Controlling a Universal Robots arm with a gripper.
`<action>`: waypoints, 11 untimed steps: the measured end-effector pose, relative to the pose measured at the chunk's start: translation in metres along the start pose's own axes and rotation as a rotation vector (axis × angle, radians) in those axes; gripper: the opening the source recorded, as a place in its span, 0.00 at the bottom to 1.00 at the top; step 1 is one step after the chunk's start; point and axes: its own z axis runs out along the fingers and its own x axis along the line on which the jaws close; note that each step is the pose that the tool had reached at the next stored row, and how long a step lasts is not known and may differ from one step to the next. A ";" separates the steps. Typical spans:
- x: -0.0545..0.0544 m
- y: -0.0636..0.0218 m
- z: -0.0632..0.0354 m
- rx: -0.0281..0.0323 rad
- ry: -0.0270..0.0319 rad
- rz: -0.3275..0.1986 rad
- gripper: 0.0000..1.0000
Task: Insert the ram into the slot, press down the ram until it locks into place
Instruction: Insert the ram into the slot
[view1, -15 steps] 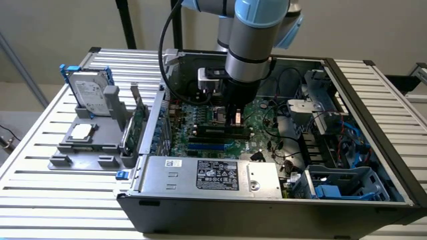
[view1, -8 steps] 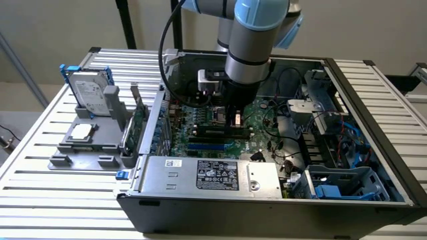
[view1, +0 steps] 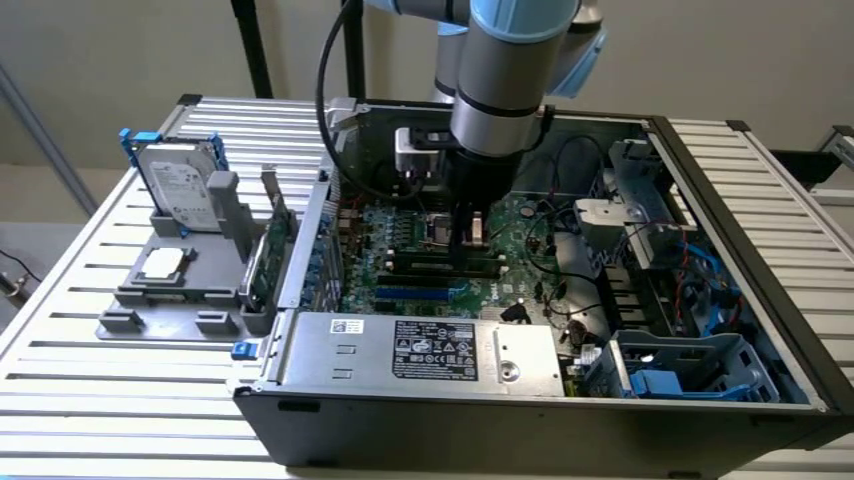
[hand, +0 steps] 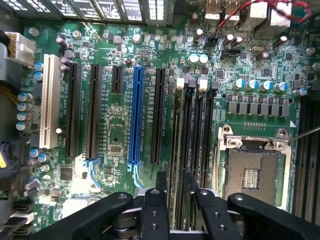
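Green ram (hand: 176, 135) sits edge-up in its black slot (hand: 179, 92) between the parted jaws.

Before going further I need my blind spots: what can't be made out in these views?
- Wrist view: the end effector covers one end of the memory slots.
- Wrist view: the slots are seen edge-on, so whether a memory stick sits in one, or in the end effector, is unclear.
- Exterior view: the arm blocks a small part of those slots.
- Lettering on the board: too small to read.
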 end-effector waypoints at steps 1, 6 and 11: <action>0.000 0.0010 -0.0022 0.0000 0.0000 0.000 0.28; 0.000 0.0062 -0.0097 0.0000 -0.0001 0.000 0.26; 0.000 0.0082 -0.0118 0.0001 -0.0002 0.000 0.11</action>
